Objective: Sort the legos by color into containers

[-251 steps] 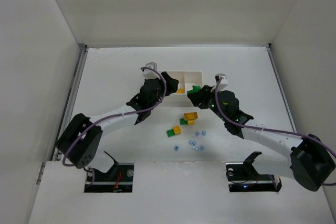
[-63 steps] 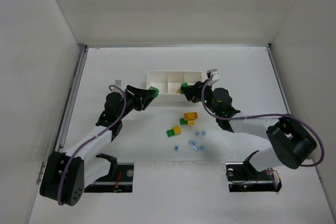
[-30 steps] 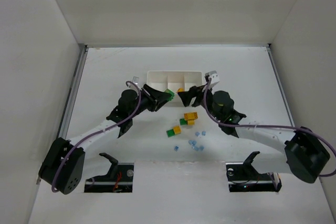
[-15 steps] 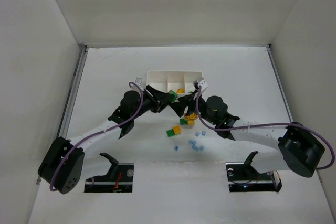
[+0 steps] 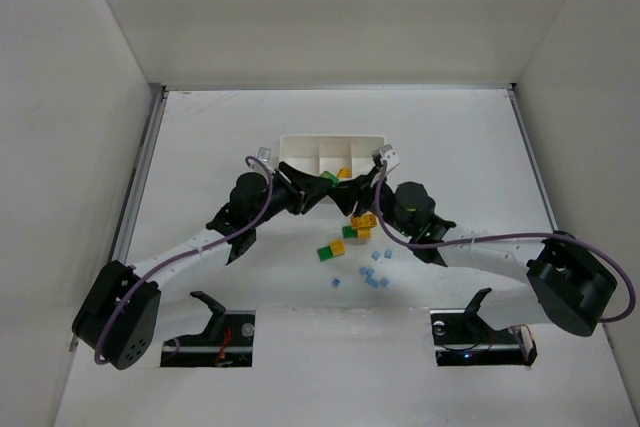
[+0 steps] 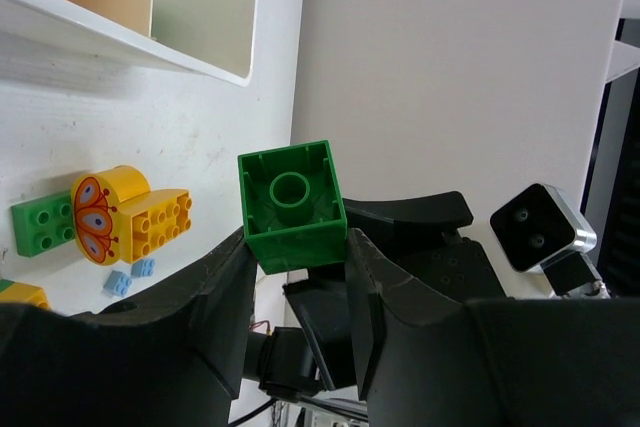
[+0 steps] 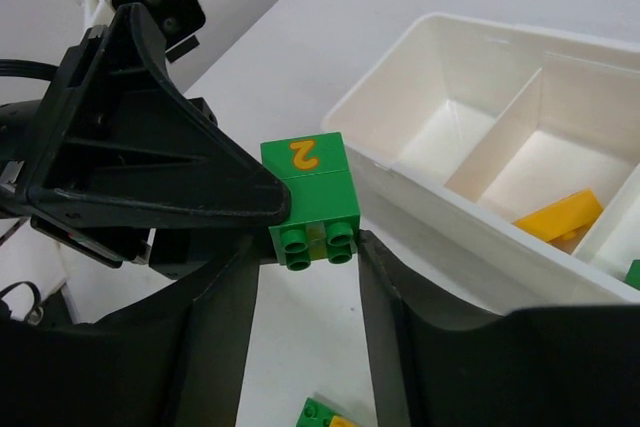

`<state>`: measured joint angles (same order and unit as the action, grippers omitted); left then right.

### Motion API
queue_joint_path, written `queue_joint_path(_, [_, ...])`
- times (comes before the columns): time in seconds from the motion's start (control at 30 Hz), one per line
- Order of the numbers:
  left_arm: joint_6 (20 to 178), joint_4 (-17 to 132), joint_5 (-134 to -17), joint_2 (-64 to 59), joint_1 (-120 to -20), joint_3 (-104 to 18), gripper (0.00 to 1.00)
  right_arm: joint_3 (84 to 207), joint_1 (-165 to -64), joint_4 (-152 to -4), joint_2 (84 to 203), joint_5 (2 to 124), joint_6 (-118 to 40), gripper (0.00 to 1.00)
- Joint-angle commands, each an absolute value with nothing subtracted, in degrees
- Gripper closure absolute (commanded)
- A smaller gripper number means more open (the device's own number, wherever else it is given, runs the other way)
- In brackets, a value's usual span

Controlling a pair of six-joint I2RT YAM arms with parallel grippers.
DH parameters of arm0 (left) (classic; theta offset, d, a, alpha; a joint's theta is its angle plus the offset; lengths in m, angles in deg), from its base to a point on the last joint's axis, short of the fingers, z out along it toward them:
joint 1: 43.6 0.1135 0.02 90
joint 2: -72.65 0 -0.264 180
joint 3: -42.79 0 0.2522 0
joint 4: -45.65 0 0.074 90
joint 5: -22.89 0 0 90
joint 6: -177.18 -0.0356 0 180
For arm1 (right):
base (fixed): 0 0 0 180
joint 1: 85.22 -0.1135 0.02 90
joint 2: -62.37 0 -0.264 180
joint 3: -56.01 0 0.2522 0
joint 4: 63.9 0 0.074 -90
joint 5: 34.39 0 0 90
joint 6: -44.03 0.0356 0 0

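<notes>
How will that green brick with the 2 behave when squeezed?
Probably stiff: the green brick shows square, undented edges while pinched by the left gripper. Likely light, since its underside is hollow. Its smooth plastic sides might slip.

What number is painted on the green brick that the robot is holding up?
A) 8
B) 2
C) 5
B: in the right wrist view, the small green plastic brick held in the left gripper has a yellow 2 on its face.
</notes>
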<state>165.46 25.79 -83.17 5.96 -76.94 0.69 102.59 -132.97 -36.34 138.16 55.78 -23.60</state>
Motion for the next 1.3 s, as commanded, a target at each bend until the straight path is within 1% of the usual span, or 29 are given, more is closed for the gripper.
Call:
queue_joint_path(0.0, [165.58, 22.85, -83.9, 5.77, -77.56, -2.08, 0.83, 102.65, -133.16, -29.06, 138.13, 56.67, -22.42, 0.55])
queue_joint_path(0.07, [165.66, 22.94, -83.9, 5.59, -77.56, -2.08, 0.81, 102.47, -132.9, -29.06, 138.13, 56.67, -22.24, 0.6])
queue_joint_path(0.2, [165.66, 22.85, -84.16, 4.98, -77.83, -2.52, 0.78, 102.38, -132.9, -28.89, 138.05, 56.58, -21.89, 0.64])
queue_joint_path(0.37, [165.49, 22.85, -84.08, 4.45, -77.92, -2.7, 0.71, 101.94, -132.9, -28.8, 137.7, 56.41, -21.8, 0.69])
queue_joint_path(0.47, [165.4, 22.85, -83.73, 4.45, -77.65, -2.43, 0.62, 101.59, -132.98, -29.23, 136.91, 55.53, -22.15, 0.7])
queue_joint_path(0.6, [165.31, 22.85, -83.64, 4.71, -77.21, -2.43, 0.6, 101.15, -132.9, -29.68, 136.38, 55.0, -22.33, 0.69])
queue_joint_path(0.77, [165.22, 22.68, -83.2, 5.24, -76.95, -2.43, 0.51, 100.98, -132.9, -30.38, 136.73, 54.56, -22.68, 0.69])
queue_joint_path(0.87, [165.22, 22.68, -82.93, 5.68, -76.6, -2.26, 0.51, 100.89, -132.9, -31.08, 136.82, 53.42, -23.21, 0.69])
queue_joint_path(1.03, [165.14, 22.68, -82.93, 6.03, -76.25, -1.91, 0.55, 101.06, -132.9, -33.01, 136.55, 52.01, -25.23, 0.69])
queue_joint_path(1.27, [165.14, 22.68, -82.76, 5.33, -75.72, -1.64, 0.57, 101.24, -133.07, -34.16, 136.11, 49.99, -27.69, 0.68])
